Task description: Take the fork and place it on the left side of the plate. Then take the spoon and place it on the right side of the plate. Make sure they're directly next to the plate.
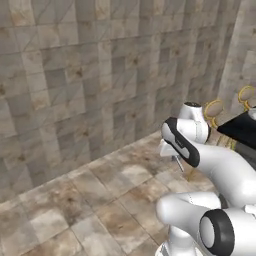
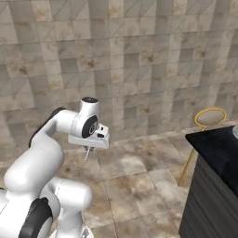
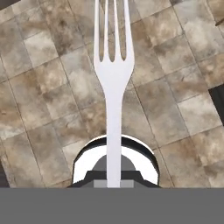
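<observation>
Now | gripper (image 2: 87, 148) clamped on the fork (image 3: 113, 78) by its handle, tines toward 12 o'clock (carry pose, likely) | held above floor tiles (image 3: 39, 109), for placing beside plate.

Pincer (image 2: 88, 149) at left centre holds a thin fork (image 2: 87, 155) pointing down over tiled floor (image 2: 139, 181); dark bench (image 2: 214, 153) lower right.

Kitchen: tiled wall (image 2: 139, 56), stone-tile floor (image 1: 75, 210), dark counter (image 2: 218, 153).
</observation>
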